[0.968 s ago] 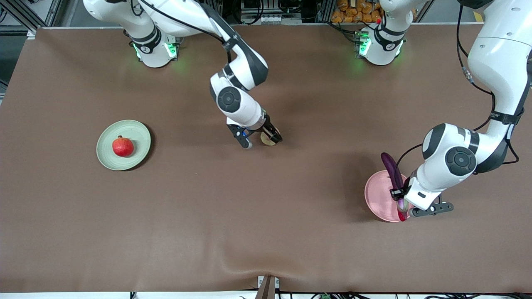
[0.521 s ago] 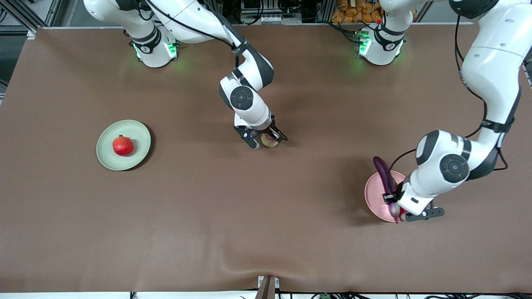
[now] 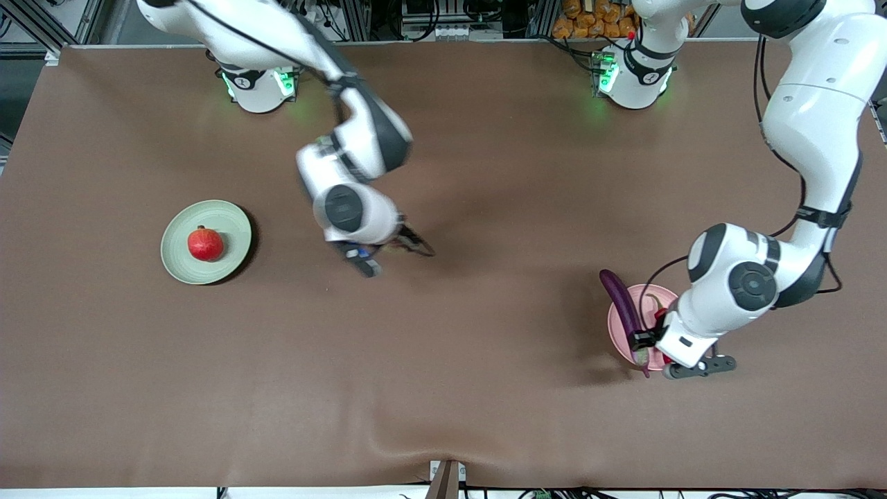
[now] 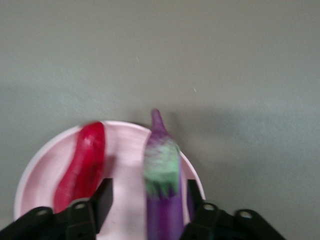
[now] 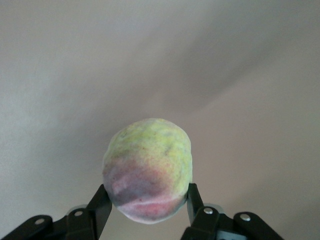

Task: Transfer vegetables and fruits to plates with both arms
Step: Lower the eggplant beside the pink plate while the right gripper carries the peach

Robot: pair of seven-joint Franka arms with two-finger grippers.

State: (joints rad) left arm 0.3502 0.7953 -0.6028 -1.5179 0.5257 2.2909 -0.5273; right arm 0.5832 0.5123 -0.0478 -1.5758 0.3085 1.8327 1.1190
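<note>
right claw (image 5: 145, 207): black two-finger claw, fingers clamped on either side of the round yellowish-pink peach-like fruit (image 5: 148, 169); fruit lifted clear, over bare bench between the two plates
left claw (image 4: 147, 202): black fingers astride the long slim glossy purple eggplant (image 4: 161, 185), opening to release it; eggplant low over the pale pink round plate (image 4: 125, 160), green-capped stem end sticking out past the rim
red chili: shiny red chili pepper (image 4: 82, 167) lies flat in the pink plate, beside the eggplant, apart from it
green plate: pale green round matte plate (image 3: 232, 218) toward the right arm's end of the bench, round red pomegranate-like fruit (image 3: 205, 244) sitting in it
bench: brown cloth-covered bench (image 3: 443, 388)
step, right: judged carrying peach to green plate; keep squeeze steady, the fruit is round and may roll; set down on the bare part beside the pomegranate, not on top
step, left: judged releasing eggplant onto the plate; finish opening, then withdraw; avoid nudging the chili
progress: pomegranate and chili plated, eggplant being released, one item in claws
</note>
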